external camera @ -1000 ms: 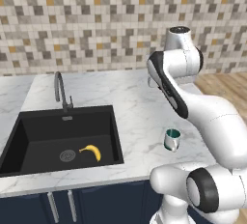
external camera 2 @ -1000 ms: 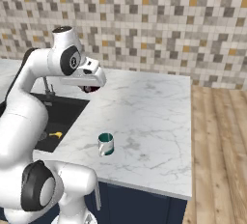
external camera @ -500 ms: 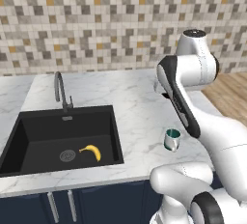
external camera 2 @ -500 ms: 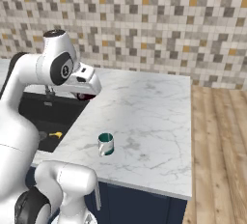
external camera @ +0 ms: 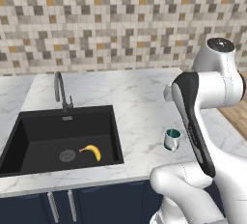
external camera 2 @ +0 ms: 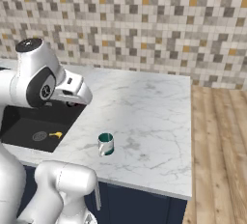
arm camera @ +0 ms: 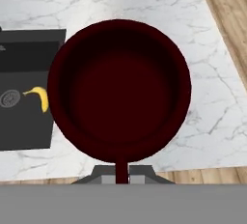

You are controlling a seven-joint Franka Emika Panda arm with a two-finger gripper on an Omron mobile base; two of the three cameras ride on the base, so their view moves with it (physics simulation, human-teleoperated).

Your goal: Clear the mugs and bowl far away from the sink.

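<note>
1. Broadly, your tabletop [external camera: 135, 97] is a smooth white marble-look slab with grey veining, ending in an open edge over the wood floor [external camera 2: 222, 146]. Carry too far that way and a mug goes over the edge.

2. The sink [external camera: 62, 136] is a matte black rectangular basin, sharp-walled, with a curved grey faucet [external camera: 60, 90] at its back and a yellow banana [external camera: 91, 151] lying near the round drain [external camera: 67, 156]. In the hand view the basin's corner sits just below and beside your load, so a release now would, in my judgement, land the mug too close to the sink.

3. The maroon mug [arm camera: 119, 90] is held up in the air, clear of the tabletop, near the sink's right-hand edge. It is round, deep and dark-glossed inside. The jaws are clamped together on it at the rim or handle; the exact contact is hidden at the bottom of the hand view. A thin-edge grip like that can let it swing or slip on a fast sweep.

4. The metal mug [external camera 2: 105, 143], silvery outside and teal within, stands upright near the tabletop's front edge, a little right of the sink. A low pass of your arm could knock it.

5. The bowl I cannot place.
</note>
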